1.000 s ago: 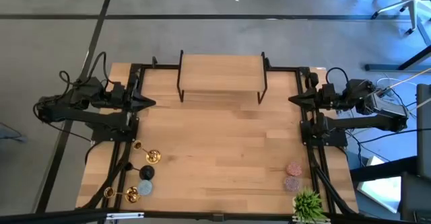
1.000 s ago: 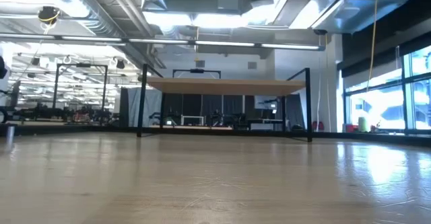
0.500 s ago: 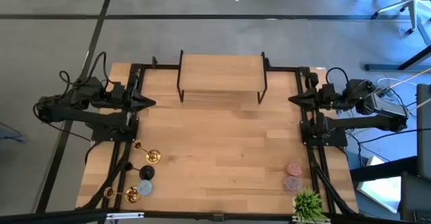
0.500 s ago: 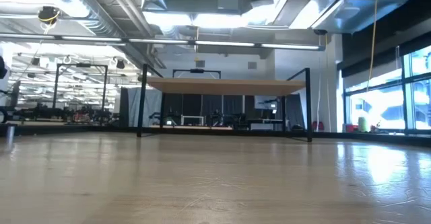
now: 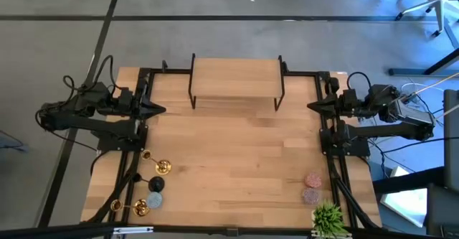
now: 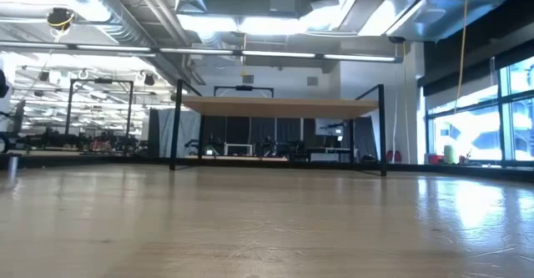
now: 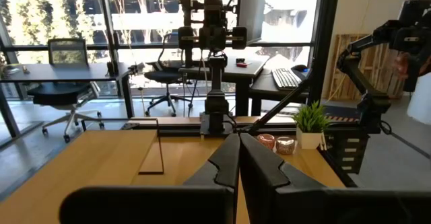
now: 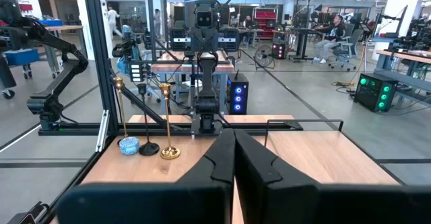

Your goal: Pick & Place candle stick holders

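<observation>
The wooden table (image 5: 237, 160) is lying mostly bare across its middle, leaving wide open room between the two arms, while a raised wooden shelf (image 5: 237, 77) on black legs is standing at the far edge. The left gripper (image 5: 159, 110) is hanging at the table's left edge and the right gripper (image 5: 313, 107) at its right edge, both pointing inward, each with fingers pressed together and holding nothing.

The two candle stick holders (image 5: 159, 166) are sitting at the near left corner, well apart from both grippers, nearer the left one. From above they are foreshortened, so only round gold bases and cups are showing; the right wrist view is showing them upright (image 8: 167, 123). A dark holder (image 5: 156, 184) and a small blue dish (image 5: 153, 200) are sitting between them. Two pink jars (image 5: 313, 179) and a green plant (image 5: 328, 217) are occupying the near right corner. The table-level camera is catching none of these items, only the shelf (image 6: 279, 105).
</observation>
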You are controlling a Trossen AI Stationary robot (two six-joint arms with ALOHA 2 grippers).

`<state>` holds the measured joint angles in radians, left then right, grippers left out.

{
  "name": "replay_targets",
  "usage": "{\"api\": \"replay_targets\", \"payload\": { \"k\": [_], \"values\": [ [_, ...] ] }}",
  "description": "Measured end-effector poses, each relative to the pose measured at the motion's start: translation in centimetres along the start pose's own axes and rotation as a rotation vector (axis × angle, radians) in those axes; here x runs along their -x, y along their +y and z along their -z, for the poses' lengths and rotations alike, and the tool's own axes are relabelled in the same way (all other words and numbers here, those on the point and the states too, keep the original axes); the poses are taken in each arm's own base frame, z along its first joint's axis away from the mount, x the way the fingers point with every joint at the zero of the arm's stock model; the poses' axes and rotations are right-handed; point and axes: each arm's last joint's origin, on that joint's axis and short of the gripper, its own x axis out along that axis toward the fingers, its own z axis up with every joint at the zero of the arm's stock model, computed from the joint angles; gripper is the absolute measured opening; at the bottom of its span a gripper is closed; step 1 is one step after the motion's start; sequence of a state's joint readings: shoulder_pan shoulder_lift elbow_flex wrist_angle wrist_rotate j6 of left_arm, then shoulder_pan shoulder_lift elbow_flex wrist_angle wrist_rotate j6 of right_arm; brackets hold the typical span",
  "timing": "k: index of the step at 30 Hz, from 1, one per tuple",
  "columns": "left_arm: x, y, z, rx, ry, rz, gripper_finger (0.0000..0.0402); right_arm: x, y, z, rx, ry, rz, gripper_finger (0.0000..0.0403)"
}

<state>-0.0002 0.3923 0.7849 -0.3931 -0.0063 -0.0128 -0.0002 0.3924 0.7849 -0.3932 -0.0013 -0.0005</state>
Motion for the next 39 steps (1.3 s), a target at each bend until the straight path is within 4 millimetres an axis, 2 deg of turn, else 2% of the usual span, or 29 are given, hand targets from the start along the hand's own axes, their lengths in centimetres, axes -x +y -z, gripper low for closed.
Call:
{"api": "replay_targets", "payload": {
  "k": [3, 6, 17, 27, 30, 33, 39],
  "values": [
    [0.0, 0.0, 0.0, 0.000, 0.000, 0.000, 0.0006, 0.0, 0.0, 0.0, -0.023, -0.005, 0.000, 0.0007],
    [0.0, 0.0, 0.0, 0.000, 0.000, 0.000, 0.0006, 0.0, 0.0, -0.4, -0.118, -0.038, -0.011, 0.0007],
    [0.0, 0.0, 0.0, 0.000, 0.000, 0.000, 0.0006, 0.1, 0.1, -1.7, -0.613, -0.155, -0.088, 0.0007],
    [0.0, 0.0, -0.1, -0.022, -0.009, -0.001, 0.0006, 0.2, 0.1, -1.8, -0.702, -0.175, -0.085, 0.0007],
    [-0.2, 0.0, -1.2, -0.042, -0.121, -0.002, 0.0006, 0.2, -0.1, -2.1, -0.786, -0.214, -0.057, 0.0007],
    [-0.2, 0.0, -2.4, 0.050, -0.251, 0.007, 0.0006, -0.2, -0.1, -2.3, -0.814, -0.237, -0.066, 0.0007],
    [1.1, 0.2, -6.5, 0.183, -0.723, -0.031, 0.0006, -1.2, -0.2, -3.5, -0.862, -0.361, -0.074, 0.0007]
  ]
}}
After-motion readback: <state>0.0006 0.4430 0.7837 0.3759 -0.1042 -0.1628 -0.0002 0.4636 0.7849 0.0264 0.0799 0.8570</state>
